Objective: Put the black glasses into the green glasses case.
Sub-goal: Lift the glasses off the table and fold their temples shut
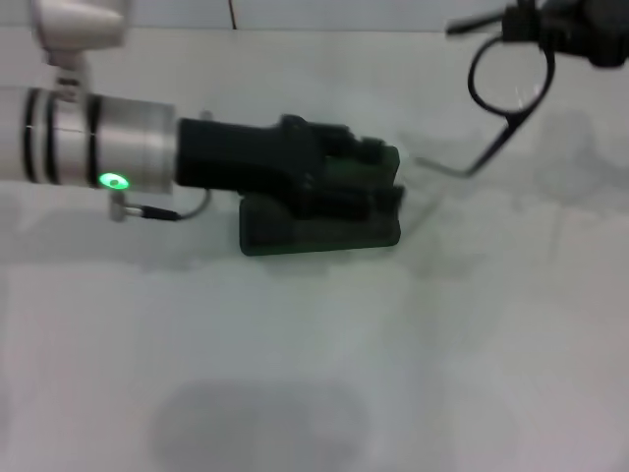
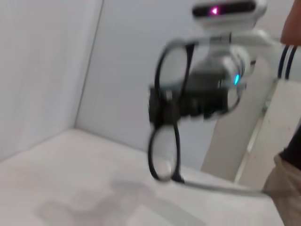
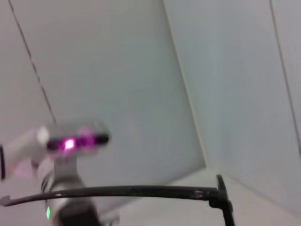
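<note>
On the white bench (image 1: 314, 374), the green glasses case (image 1: 324, 231) lies at centre with the left pincer (image 1: 369, 172) over it, jaws open; far right and raised, the right pincer (image 1: 536, 25) is clamped on the black glasses (image 1: 506, 84)

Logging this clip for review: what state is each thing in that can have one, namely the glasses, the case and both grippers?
black glasses: lifted off the table, temple arms unfolded, held by the right gripper.
green glasses case: on the table, looks open, largely covered by the left gripper.
right gripper: raised at the far right, shut on the glasses frame.
left gripper: above the case; open.
table: bare near the robot.
</note>
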`<control>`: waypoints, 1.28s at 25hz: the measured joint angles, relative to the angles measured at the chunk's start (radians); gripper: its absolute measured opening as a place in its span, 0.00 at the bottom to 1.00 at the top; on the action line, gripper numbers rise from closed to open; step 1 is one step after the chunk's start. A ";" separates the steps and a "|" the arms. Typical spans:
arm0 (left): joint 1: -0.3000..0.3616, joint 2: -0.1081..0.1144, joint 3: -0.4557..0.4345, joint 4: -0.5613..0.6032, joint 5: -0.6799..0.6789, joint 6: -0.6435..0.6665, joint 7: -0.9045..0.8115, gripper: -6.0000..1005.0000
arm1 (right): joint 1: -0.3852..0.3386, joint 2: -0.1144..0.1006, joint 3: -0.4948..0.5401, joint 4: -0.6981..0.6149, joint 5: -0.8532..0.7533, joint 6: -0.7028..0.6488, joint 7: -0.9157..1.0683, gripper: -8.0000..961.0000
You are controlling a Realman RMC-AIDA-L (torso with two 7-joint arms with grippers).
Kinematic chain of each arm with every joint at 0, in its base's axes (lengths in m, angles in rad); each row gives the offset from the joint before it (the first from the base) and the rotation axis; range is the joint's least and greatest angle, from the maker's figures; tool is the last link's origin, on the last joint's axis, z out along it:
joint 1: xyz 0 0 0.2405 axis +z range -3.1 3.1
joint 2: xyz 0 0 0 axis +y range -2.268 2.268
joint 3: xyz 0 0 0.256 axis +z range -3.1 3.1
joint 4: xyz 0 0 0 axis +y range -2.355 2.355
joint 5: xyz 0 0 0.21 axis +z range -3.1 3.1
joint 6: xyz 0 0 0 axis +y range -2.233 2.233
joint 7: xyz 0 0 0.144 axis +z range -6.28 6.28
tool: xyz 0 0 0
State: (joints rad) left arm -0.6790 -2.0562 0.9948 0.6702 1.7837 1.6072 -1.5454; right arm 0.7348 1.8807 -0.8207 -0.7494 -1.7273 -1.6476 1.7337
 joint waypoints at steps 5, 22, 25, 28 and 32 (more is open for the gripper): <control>-0.048 -0.036 0.060 -0.022 0.027 -0.003 0.008 0.70 | 0.019 0.032 0.007 0.011 0.050 0.065 0.001 0.11; -0.070 -0.029 0.104 -0.058 -0.178 -0.029 0.039 0.70 | 0.045 0.064 -0.073 0.078 -0.042 0.163 -0.002 0.11; -0.067 -0.029 0.105 -0.054 -0.178 -0.030 0.038 0.70 | 0.041 0.064 -0.074 0.078 -0.054 0.158 -0.001 0.11; -0.067 -0.029 0.105 -0.054 -0.179 -0.030 0.037 0.70 | 0.040 0.064 -0.083 0.078 -0.061 0.149 0.001 0.11; -0.067 -0.029 0.105 -0.054 -0.180 -0.030 0.041 0.70 | 0.042 0.061 -0.117 0.079 -0.063 0.143 0.002 0.11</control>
State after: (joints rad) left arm -0.7463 -2.0849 1.0998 0.6163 1.6041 1.5769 -1.5047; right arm 0.7767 1.9417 -0.9377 -0.6706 -1.7902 -1.5045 1.7361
